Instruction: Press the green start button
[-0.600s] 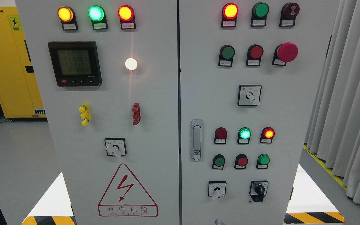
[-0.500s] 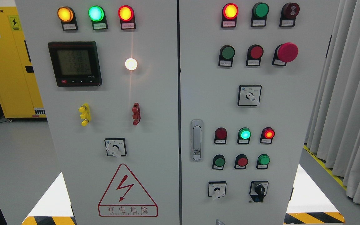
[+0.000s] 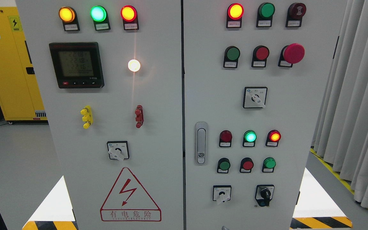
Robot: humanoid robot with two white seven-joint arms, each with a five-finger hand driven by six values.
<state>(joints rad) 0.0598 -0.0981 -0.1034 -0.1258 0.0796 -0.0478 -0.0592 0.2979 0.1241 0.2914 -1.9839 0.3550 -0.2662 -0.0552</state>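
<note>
Filling almost the whole view, a big grey electrical cabinet (image 3: 158, 95) with two doors is being shown from the front.

Three green push buttons are being seen on the right door. A dark green button (image 3: 233, 53) is sitting in the upper row, just left of a red button (image 3: 262, 53) and a big red mushroom stop button (image 3: 293, 53). Lower down, a small dark green button (image 3: 224, 165) and a bright green button (image 3: 269, 163) are sitting in one row, with a small red button (image 3: 247, 164) between them. The labels under them are too small to be read, so the start button cannot be picked out for sure.

Just above that lower row, a green lamp (image 3: 250, 136) is glowing between a dark red lamp (image 3: 226, 136) and a lit red lamp (image 3: 274, 136). A grey door handle (image 3: 200, 142) is being seen to the left of these.

On the left door, a digital meter (image 3: 76, 65) is showing numbers, and a white lamp (image 3: 134, 65) is shining beside it. A red lightning warning sign (image 3: 130, 195) is being seen near the bottom.

No robot hand is being shown clearly, so open or closed cannot be told. Only a tiny grey tip (image 3: 224, 227) is peeking in at the bottom edge, and what it is cannot be told.
</note>
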